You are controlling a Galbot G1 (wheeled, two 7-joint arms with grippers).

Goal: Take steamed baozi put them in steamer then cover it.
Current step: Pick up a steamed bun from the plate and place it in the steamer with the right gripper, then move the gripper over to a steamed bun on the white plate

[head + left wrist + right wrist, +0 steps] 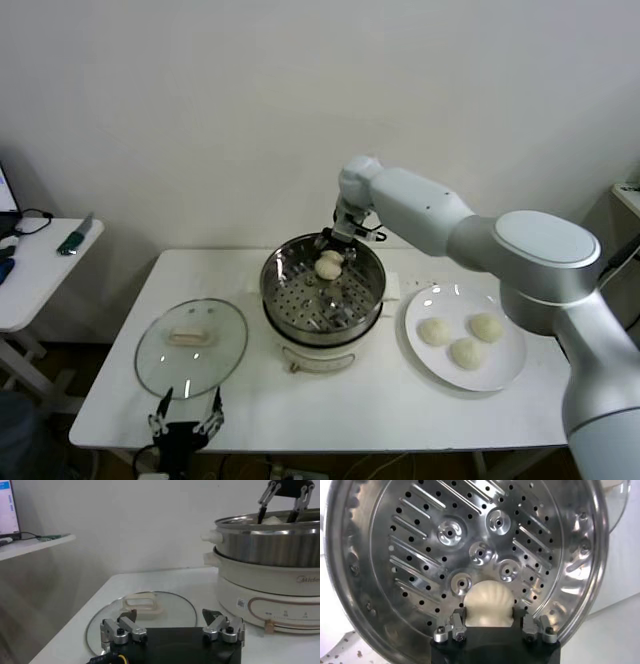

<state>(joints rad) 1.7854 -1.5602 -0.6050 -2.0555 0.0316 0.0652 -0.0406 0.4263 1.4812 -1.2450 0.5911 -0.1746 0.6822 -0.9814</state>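
Observation:
My right gripper (333, 248) is opening around one off-white baozi (328, 266) over the far part of the shiny steamer (290, 300). In the right wrist view the baozi (487, 600) sits between the fingers (456, 622) of the right gripper (489, 619), above the perforated floor (445, 555). Three more baozi (462, 340) lie on the white plate (505, 372). The glass cover (222, 352) lies flat on the table, left of the steamer. My left gripper (187, 418) is open and empty, parked at the table's front edge by the cover (170, 605).
The steamer stands on a white electric pot base (320, 358) in the middle of the white table (380, 410). A side table (40, 270) with small items stands at the far left. The wall is close behind.

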